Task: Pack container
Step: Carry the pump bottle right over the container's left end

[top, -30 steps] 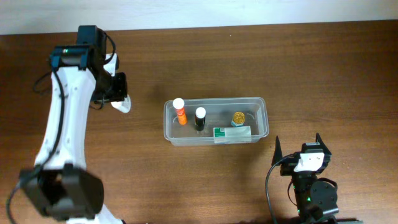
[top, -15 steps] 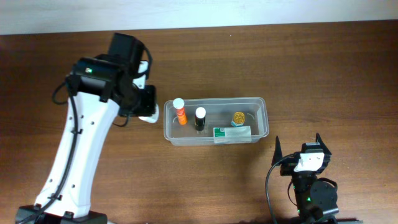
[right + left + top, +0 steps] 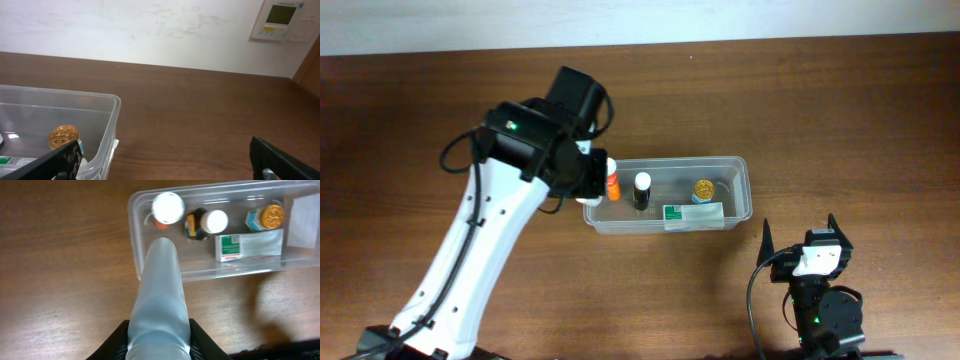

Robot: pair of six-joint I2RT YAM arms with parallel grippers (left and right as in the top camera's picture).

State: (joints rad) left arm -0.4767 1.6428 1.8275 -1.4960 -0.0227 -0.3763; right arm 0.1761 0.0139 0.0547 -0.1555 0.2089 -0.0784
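Brown wooden table (image 3: 840, 120) is spread below a white wall. The clear container (image 3: 745, 190) is set at its centre, with an orange bottle (image 3: 612, 185), a dark bottle (image 3: 641, 190), a gold-lidded jar (image 3: 704, 189) and a green-and-white box (image 3: 693, 213) inside. A pale tube (image 3: 160, 290) is clamped by the left gripper (image 3: 588, 185) above the container's left end. The right gripper (image 3: 800, 238) is seen near the container's right end, spread wide and empty.

We are noting the container (image 3: 744, 190): a clear, translucent rectangular tub with rounded corners and a rim. It is sitting upright and open-topped near mid-view, lying lengthwise left to right, partly filled.
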